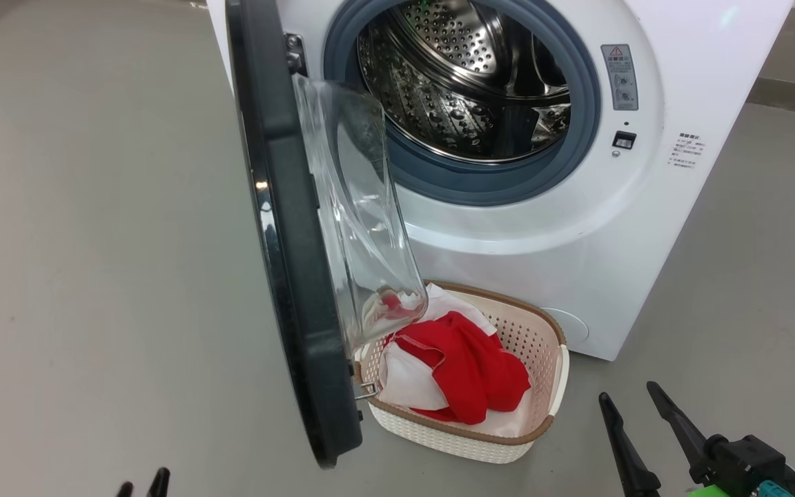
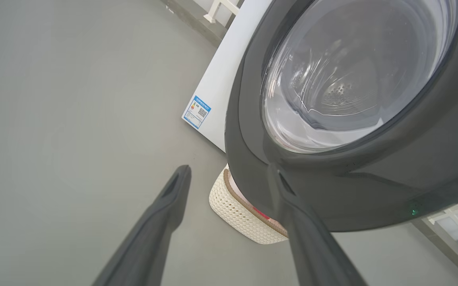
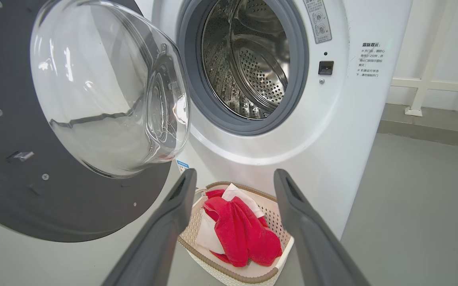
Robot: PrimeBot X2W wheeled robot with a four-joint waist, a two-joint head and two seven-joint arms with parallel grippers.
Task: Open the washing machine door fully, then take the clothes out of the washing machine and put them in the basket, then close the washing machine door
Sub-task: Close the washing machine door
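Item 1, washing machine door: I see it swung wide open.
Item 2, washing machine: perforated steel drum exposed.
Item 3, clothes: red and white, heaped in the basket, which stands on the floor at the machine's foot, beneath the door's lower rim.
Item 4, left gripper: spread, empty, close to the door's black outer rim; contact I cannot tell.
Item 5, right gripper: spread, empty, facing the basket.

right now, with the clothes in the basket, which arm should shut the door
Left. The left fingers, open, are on the outer side of the door, one tip close to its edge, so a push could likely swing it shut. The right fingers face its glass side and the basket.
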